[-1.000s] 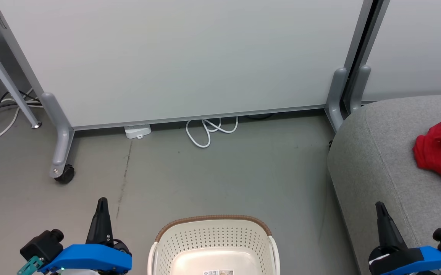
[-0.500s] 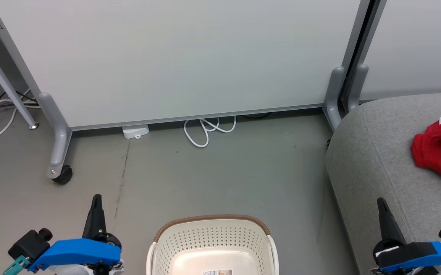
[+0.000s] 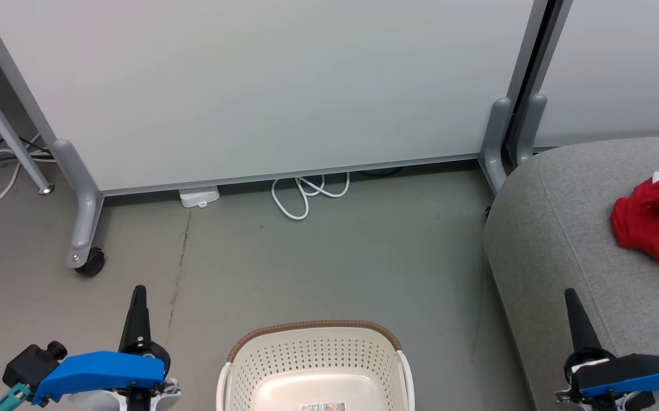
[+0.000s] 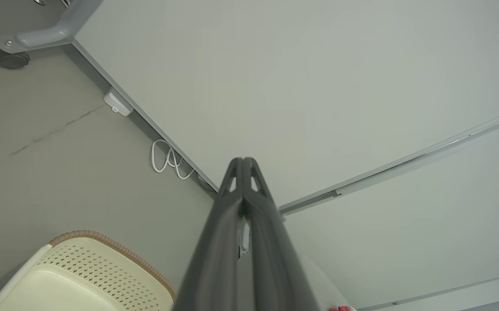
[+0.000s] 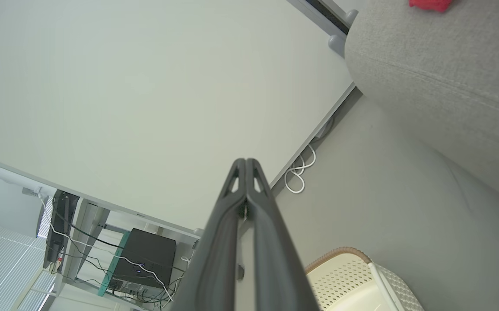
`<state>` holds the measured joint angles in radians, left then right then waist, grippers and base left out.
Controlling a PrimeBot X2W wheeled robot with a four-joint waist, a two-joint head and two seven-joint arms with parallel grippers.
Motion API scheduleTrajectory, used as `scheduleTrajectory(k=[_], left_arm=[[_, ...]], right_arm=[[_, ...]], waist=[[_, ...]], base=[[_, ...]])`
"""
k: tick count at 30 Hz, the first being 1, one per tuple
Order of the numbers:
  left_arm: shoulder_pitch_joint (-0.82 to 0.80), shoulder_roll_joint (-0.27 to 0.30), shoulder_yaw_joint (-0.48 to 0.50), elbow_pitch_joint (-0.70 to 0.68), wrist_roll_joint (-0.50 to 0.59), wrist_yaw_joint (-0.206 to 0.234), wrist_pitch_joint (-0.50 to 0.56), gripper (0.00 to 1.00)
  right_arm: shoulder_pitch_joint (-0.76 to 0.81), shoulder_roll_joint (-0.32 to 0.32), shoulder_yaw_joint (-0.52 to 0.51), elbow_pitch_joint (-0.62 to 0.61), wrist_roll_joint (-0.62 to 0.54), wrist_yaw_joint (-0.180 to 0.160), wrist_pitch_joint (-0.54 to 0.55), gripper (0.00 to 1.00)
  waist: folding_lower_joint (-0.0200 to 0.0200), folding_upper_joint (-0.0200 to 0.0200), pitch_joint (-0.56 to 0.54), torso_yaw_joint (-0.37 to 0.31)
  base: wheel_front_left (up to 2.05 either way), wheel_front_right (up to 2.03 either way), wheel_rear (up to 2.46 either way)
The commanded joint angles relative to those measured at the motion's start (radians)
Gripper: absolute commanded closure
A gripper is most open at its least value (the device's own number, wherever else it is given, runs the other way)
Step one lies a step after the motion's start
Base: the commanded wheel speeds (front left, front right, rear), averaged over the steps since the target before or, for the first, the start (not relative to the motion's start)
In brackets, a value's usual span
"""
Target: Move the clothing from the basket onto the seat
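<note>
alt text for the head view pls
A cream basket, its visible part empty, sits on the grey floor at bottom centre between the left gripper and right gripper. Red clothing lies on the grey seat at right; a white partition stands behind.

The grey floor (image 3: 335, 257) carries the cream basket (image 3: 312, 327) at the near edge. A looped white cable (image 3: 300, 197) and a small white box (image 3: 198, 197) lie by the foot of the partition (image 3: 278, 85), whose black wheel (image 3: 91, 264) stands at the left. The grey seat (image 3: 557, 228) stands on the floor at the right, with red clothing (image 3: 649, 228) lying on top.
</note>
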<state>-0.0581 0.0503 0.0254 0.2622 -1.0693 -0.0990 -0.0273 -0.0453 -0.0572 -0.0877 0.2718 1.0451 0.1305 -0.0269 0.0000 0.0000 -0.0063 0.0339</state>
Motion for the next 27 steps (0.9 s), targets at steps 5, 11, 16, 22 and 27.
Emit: scheduleTrajectory(k=[5, 11, 16, 22, 27], left_arm=[[-0.028, 0.000, 0.017, -0.013, -0.069, -0.009, 0.018, 1.00], [-0.033, 0.000, 0.025, -0.014, -0.128, -0.012, 0.034, 1.00], [-0.035, 0.000, 0.034, -0.014, -0.176, -0.016, 0.046, 1.00], [-0.038, 0.000, 0.043, -0.015, -0.230, -0.019, 0.061, 1.00], [-0.040, 0.000, 0.049, -0.016, -0.272, -0.020, 0.072, 1.00]], right_arm=[[-0.030, 0.001, -0.006, -0.015, 0.073, 0.000, 0.017, 1.00], [-0.036, 0.002, -0.008, -0.017, 0.135, 0.000, 0.034, 1.00], [-0.040, 0.003, -0.010, -0.018, 0.184, 0.000, 0.046, 1.00], [-0.044, 0.004, -0.013, -0.020, 0.241, 0.000, 0.061, 1.00], [-0.046, 0.004, -0.015, -0.022, 0.286, 0.000, 0.072, 1.00]], waist=[[0.0000, 0.0000, 0.001, -0.003], [0.0000, 0.0000, 0.002, -0.006], [0.0000, 0.0000, 0.002, -0.008], [0.0000, 0.0000, 0.003, -0.012], [0.0000, 0.0000, 0.004, -0.014]], base=[[0.00, 0.00, 0.00], [0.00, 0.00, 0.00], [0.00, 0.00, 0.00], [0.00, 0.00, 0.00], [0.00, 0.00, 0.00]])
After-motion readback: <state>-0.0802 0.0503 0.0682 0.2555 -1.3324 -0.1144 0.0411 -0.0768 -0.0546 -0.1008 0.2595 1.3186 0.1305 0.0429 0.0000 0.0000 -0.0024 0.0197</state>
